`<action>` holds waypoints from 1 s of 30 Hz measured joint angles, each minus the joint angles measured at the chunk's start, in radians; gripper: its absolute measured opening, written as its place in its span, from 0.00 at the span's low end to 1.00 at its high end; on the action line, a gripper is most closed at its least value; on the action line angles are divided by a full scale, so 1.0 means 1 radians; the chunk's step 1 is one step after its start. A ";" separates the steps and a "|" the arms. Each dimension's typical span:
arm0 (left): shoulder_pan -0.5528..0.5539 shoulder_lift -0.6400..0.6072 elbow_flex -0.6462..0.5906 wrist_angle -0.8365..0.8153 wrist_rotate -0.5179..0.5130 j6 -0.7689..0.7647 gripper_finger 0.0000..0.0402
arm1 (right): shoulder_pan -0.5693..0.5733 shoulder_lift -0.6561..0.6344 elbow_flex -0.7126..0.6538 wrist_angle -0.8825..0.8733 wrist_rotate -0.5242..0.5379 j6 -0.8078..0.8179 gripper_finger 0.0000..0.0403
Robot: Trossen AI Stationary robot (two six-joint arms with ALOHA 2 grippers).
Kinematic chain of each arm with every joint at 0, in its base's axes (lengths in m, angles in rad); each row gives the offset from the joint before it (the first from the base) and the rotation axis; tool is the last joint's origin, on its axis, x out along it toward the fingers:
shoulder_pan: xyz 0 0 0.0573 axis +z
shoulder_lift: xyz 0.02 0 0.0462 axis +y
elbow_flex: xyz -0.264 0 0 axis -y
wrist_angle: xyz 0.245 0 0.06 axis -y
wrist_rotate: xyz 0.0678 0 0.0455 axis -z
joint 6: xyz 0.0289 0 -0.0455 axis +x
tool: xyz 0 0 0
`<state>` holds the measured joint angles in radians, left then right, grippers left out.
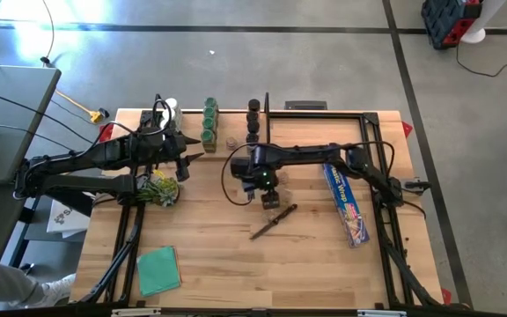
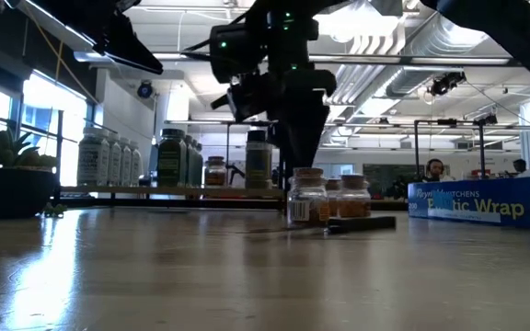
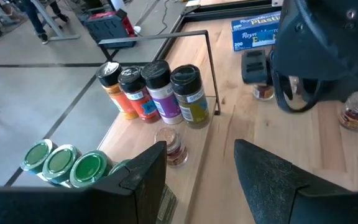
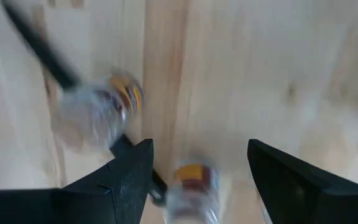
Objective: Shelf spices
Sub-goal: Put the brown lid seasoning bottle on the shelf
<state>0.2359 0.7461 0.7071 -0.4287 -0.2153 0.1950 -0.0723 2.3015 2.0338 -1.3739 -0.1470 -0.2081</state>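
Spice jars stand in rows on the shelf (image 2: 155,191) at the table's far edge: white-capped (image 2: 99,158), green-capped (image 1: 209,123) and black-capped (image 3: 166,93). A small clear jar (image 3: 174,146) stands alone between the green-capped and black-capped rows. Three more clear jars with brownish contents (image 2: 307,198) (image 2: 352,195) stand mid-table. My right gripper (image 4: 197,149) hangs open above these, pointing down; one of them (image 4: 191,186) shows blurred below the gap between the fingers, untouched. My left gripper (image 3: 201,149) is open and raised at the table's left, aimed at the shelf, with nothing between its fingers.
A dark-handled knife (image 1: 274,220) lies just on the near side of the three loose jars. The blue wrap box (image 1: 346,202) lies to the right. A green flat thing (image 1: 158,269) sits near left, and a leafy bundle (image 1: 161,189) lies under the left arm.
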 joint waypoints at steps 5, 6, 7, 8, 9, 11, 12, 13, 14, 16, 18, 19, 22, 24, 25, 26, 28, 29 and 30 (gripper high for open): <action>0.000 0.000 0.000 -0.022 0.000 -0.008 0.46 | 0.000 -0.032 -0.026 -0.187 0.121 -0.009 0.63; 0.000 0.000 0.000 -0.033 0.000 -0.008 0.46 | 0.000 -0.051 -0.048 -0.186 0.124 -0.005 0.63; 0.000 0.000 0.000 -0.042 0.000 -0.010 0.46 | 0.000 -0.073 -0.077 -0.171 0.124 -0.004 0.63; 0.000 0.000 0.000 -0.050 0.000 -0.011 0.46 | 0.000 -0.101 -0.111 -0.143 0.123 -0.002 0.63; 0.000 0.000 0.000 -0.058 0.000 -0.011 0.46 | 0.000 -0.130 -0.148 -0.109 0.121 -0.002 0.63; 0.000 0.000 0.000 -0.072 0.000 -0.011 0.46 | 0.009 -0.187 -0.234 -0.028 0.137 -0.008 0.63; 0.000 0.000 0.000 -0.078 0.000 -0.016 0.46 | 0.017 -0.211 -0.279 0.011 0.157 -0.014 0.63; 0.000 0.000 0.000 -0.081 0.000 -0.020 0.46 | 0.024 -0.234 -0.327 0.042 0.178 -0.024 0.63; 0.000 0.000 0.000 -0.080 0.000 -0.026 0.46 | 0.029 -0.252 -0.371 0.079 0.199 -0.036 0.63; 0.000 0.000 0.000 -0.079 0.000 -0.026 0.46 | 0.040 -0.283 -0.449 0.128 0.214 -0.057 0.63; 0.000 0.000 0.000 -0.074 0.000 -0.026 0.46 | 0.054 -0.306 -0.502 0.168 0.214 -0.083 0.63; 0.000 0.000 0.000 -0.071 0.000 -0.026 0.46 | 0.062 -0.308 -0.519 0.174 0.213 -0.102 0.63; 0.000 0.000 -0.001 -0.043 0.000 -0.022 0.46 | 0.092 -0.295 -0.546 0.190 0.259 -0.157 0.63; 0.000 0.000 -0.001 -0.021 0.000 -0.015 0.46 | 0.107 -0.290 -0.548 0.217 0.278 -0.169 0.63; 0.000 0.000 -0.001 -0.014 0.002 -0.010 0.46 | 0.112 -0.297 -0.543 0.230 0.286 -0.168 0.63; 0.000 0.000 -0.001 -0.007 0.004 -0.010 0.46 | 0.116 -0.302 -0.534 0.235 0.286 -0.164 0.63; 0.000 0.000 -0.002 -0.005 0.006 -0.010 0.46 | 0.120 -0.300 -0.522 0.253 0.284 -0.159 0.63; 0.000 0.000 -0.002 0.001 0.006 -0.010 0.46 | 0.124 -0.296 -0.518 0.261 0.283 -0.160 0.63; 0.000 0.000 -0.002 0.008 0.008 -0.010 0.46 | 0.128 -0.295 -0.514 0.264 0.284 -0.165 0.63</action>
<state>0.2363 0.7460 0.7055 -0.4206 -0.2077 0.1852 0.0557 2.0068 1.5196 -1.1095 0.1371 -0.3732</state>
